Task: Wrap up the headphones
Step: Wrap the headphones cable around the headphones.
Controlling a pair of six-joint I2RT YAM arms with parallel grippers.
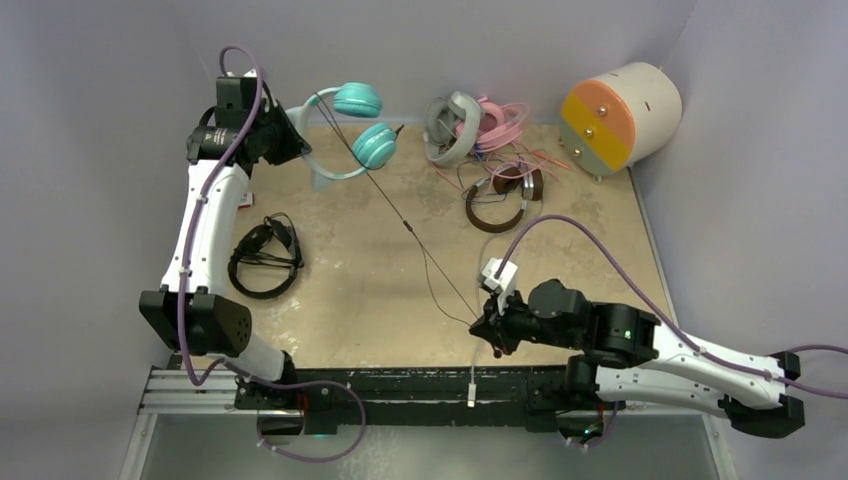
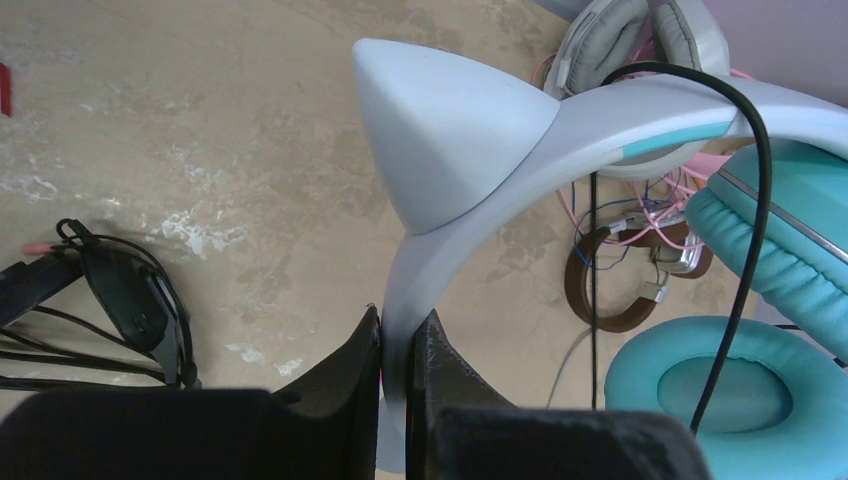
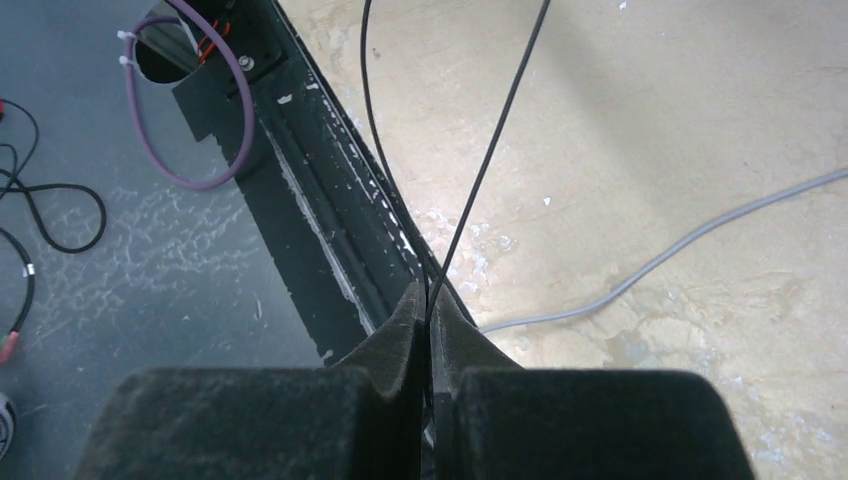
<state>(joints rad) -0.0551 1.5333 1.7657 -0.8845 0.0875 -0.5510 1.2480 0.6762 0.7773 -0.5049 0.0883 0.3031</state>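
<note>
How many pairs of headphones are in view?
5: teal-and-white pair in the left gripper; black pair at left; grey-white pair and pink pair far centre; brown pair just nearer.

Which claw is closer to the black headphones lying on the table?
Left. The left claw grips the teal-and-white headphones just behind the black headphones; the right claw pinches a cable far to their right.

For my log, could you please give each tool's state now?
Left tool: shut on teal-and-white headphones.
Right tool: shut on their black cable.

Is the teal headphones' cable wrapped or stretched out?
Stretched out: the cable runs straight from the teal headphones to the shut right gripper.
</note>
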